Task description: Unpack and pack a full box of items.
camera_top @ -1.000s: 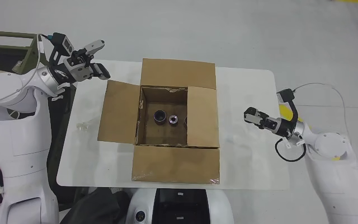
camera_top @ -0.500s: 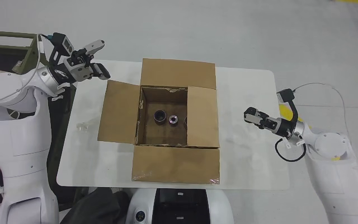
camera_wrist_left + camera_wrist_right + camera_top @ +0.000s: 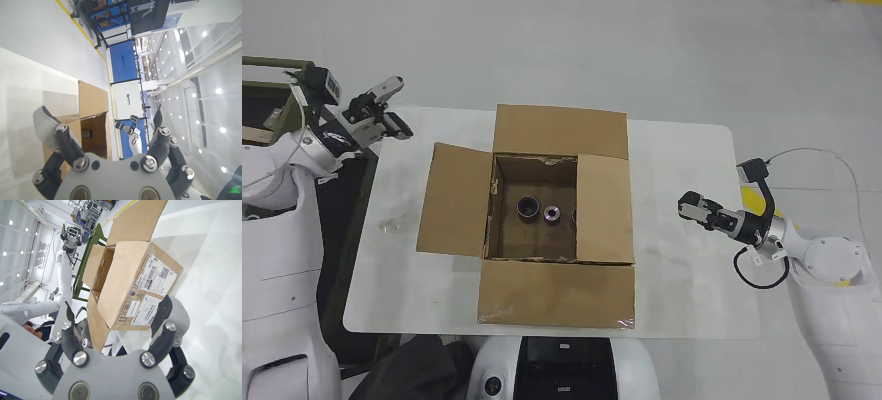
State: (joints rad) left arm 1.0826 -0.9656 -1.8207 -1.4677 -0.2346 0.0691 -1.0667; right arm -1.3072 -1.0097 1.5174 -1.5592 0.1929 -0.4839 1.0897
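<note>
Top view: the box (image 3: 454,200) sat at frame center, mouth up, three flaps splayed out and the right one folded in over part of the opening, dark cylinders (image 3: 528,208) standing on end inside. The left gripper (image 3: 382,103) had shifted further toward the upper left, while the right gripper (image 3: 689,208) stayed at right. Left wrist view: left fingers (image 3: 44,117) were spread and empty; right wrist view: right fingers (image 3: 164,308) were spread and empty, with the box central.

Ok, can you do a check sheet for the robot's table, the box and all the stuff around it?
Surface: white table, with one box on it.
Job's things: cardboard box, flaps open; dark round items on its floor.
Clutter: small clear thing on the table, left of the box.
Grippers: left gripper by the table's far left corner, jaws open, empty; right gripper right of the box, jaws open, empty.
Cables: thin cable looping behind the right gripper.
Surroundings: green frame near the left gripper; grey floor.
</note>
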